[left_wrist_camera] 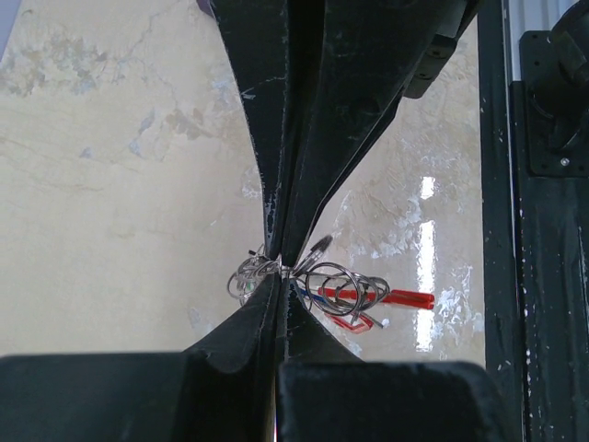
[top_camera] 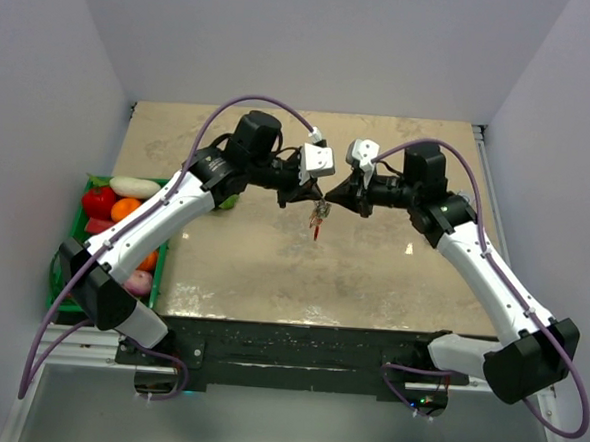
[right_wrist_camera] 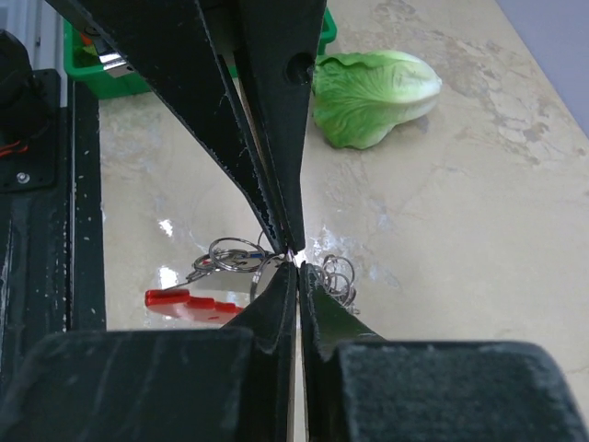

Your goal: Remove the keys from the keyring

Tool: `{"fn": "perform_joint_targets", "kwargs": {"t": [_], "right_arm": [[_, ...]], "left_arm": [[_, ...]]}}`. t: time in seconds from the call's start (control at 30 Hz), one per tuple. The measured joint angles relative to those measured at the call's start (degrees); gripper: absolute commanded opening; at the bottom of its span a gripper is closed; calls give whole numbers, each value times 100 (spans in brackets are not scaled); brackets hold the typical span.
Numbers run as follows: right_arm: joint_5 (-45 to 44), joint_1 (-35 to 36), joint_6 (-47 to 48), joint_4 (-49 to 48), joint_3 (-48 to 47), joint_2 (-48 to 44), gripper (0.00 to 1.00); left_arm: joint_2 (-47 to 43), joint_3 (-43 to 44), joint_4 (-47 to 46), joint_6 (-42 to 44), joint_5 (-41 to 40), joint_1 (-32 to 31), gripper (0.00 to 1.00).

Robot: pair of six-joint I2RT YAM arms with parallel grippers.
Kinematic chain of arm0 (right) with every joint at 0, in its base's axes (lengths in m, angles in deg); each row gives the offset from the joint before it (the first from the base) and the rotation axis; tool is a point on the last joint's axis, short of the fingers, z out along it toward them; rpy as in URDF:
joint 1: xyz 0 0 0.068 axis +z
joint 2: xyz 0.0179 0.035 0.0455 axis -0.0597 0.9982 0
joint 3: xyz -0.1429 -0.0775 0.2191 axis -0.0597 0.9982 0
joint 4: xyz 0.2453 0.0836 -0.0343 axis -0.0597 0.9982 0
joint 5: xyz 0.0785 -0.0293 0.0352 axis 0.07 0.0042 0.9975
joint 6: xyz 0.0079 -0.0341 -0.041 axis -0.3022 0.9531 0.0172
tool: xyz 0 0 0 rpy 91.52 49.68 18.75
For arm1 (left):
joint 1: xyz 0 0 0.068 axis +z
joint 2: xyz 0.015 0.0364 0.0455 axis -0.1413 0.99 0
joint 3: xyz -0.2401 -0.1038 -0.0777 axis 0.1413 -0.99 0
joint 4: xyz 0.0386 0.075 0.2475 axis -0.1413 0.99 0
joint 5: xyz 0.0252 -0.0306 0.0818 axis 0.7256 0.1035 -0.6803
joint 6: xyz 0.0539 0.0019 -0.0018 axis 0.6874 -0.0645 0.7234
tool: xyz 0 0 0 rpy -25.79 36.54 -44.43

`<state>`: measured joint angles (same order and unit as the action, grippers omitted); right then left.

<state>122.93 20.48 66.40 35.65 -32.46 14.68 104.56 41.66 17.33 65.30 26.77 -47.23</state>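
Both grippers meet tip to tip above the middle of the table. My left gripper (top_camera: 309, 194) and my right gripper (top_camera: 334, 198) are each shut on the keyring (top_camera: 318, 214), which hangs between them in the air. In the left wrist view my gripper (left_wrist_camera: 281, 274) pinches thin wire, with silvery rings (left_wrist_camera: 345, 284) and the red fob (left_wrist_camera: 409, 297) to the right. In the right wrist view my gripper (right_wrist_camera: 296, 268) pinches the same spot, with rings (right_wrist_camera: 230, 255) and the fob (right_wrist_camera: 189, 304) to the left. A bit of blue (left_wrist_camera: 308, 295) shows among the rings; the keys cannot be told apart.
A green lettuce leaf (right_wrist_camera: 373, 92) lies on the table behind the left arm (top_camera: 228, 202). A green basket (top_camera: 72, 258) with red, orange and white produce stands at the table's left edge. The black base rail (top_camera: 297, 346) runs along the near edge.
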Motion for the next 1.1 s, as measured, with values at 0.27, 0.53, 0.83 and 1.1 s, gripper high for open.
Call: {"fn": "perform_joint_targets", "kwargs": {"t": [0.27,0.53,0.83,1.1], "right_arm": [[-131,7,-2,9,42,-155,0],[-415,9,-7,66,42,-227,0],[-494,4,-9,151,-9,-227,0],[-144,-223,-68,214,-267,-243,0]], "left_arm": [[0,7,-107,-44,4,-17,34],[-63,7,-125,22,-264,0,76],[-219,4,-136,68,-511,26,80],[-223,-240,-417,66,-592,197,73]]}}
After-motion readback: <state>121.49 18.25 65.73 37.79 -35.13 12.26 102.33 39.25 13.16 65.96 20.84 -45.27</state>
